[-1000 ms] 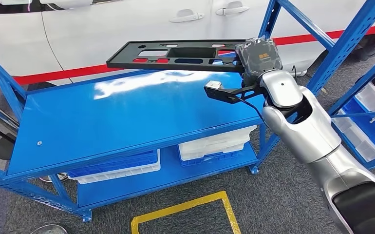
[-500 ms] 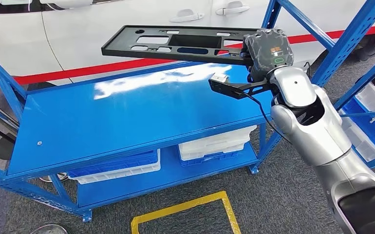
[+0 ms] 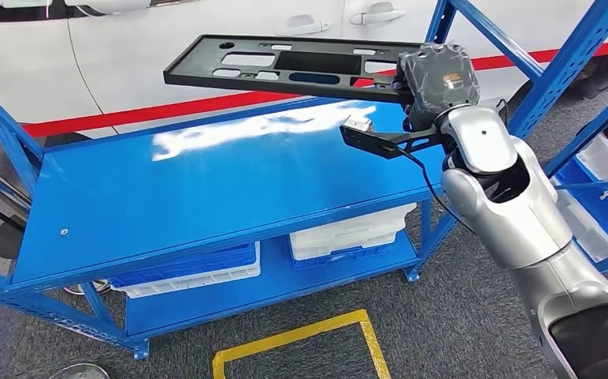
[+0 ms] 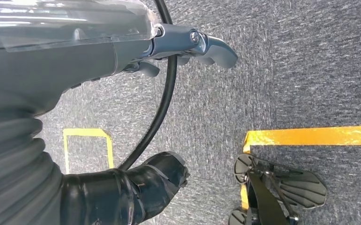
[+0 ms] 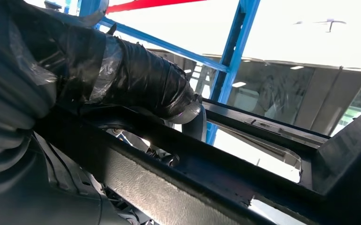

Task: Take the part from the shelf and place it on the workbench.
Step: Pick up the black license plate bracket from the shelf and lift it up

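Observation:
The part point(image 3: 285, 67) is a long, flat black plastic panel with several cut-outs. My right hand point(image 3: 437, 83) grips its right end and holds it level in the air, above the far edge of the blue workbench top point(image 3: 206, 189). Close up in the right wrist view, the black-taped thumb point(image 5: 136, 79) presses on the panel's frame point(image 5: 216, 173). My left hand point(image 4: 75, 61) hangs over grey carpet with its thumb and fingers apart and nothing in it.
A white car point(image 3: 167, 47) stands right behind the bench. Blue rack uprights point(image 3: 561, 71) rise at the right, with bins point(image 3: 601, 205) beside them. White and blue bins point(image 3: 348, 233) sit on the bench's lower shelf. Yellow tape point(image 3: 301, 339) marks the carpet.
My right hand has lifted the black panel higher and carried it slightly to the right. The bench and the bins have not moved.

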You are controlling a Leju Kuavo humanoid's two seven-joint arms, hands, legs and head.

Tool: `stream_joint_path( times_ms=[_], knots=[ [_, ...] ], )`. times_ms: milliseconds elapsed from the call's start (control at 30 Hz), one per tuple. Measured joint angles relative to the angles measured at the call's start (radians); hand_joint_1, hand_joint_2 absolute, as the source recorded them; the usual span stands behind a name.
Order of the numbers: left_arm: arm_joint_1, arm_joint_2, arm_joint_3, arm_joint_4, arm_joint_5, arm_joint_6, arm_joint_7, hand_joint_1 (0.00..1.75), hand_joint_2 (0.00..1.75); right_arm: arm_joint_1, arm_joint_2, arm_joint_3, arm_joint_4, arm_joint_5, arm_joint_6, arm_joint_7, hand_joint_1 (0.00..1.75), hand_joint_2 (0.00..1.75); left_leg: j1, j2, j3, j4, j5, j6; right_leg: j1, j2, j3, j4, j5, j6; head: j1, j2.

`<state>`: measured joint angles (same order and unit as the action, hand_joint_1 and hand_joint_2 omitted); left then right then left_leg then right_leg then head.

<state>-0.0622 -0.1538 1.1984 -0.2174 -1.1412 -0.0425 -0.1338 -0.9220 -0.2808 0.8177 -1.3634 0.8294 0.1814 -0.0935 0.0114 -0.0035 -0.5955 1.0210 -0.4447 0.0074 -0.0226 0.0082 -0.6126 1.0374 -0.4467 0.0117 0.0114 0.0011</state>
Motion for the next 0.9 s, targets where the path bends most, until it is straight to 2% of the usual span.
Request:
stream_joint_path(
  times_ms=[667, 900],
  knots=[
    [0.000, 0.000, 0.000, 0.000, -0.018, 0.011, -0.010, 0.00, 1.75, 0.014, -0.003, -0.014, -0.034, 0.016, -0.009, -0.022, 1.75, 1.75, 0.000, 0.000, 0.000, 0.001, 0.000, 0.001, -0.001, 0.000, 0.000, -0.001, 0.000, 0.000, 0.000, 0.000],
    [0.000, 0.000, 0.000, 0.000, -0.019, 0.027, -0.009, 0.00, 1.75, 0.033, -0.009, -0.013, -0.033, 0.004, -0.008, -0.031, 1.75, 1.75, -0.001, 0.000, -0.003, 0.007, -0.004, 0.006, -0.006, 0.000, 0.000, -0.001, 0.000, 0.004, 0.000, 0.000]
  ],
)
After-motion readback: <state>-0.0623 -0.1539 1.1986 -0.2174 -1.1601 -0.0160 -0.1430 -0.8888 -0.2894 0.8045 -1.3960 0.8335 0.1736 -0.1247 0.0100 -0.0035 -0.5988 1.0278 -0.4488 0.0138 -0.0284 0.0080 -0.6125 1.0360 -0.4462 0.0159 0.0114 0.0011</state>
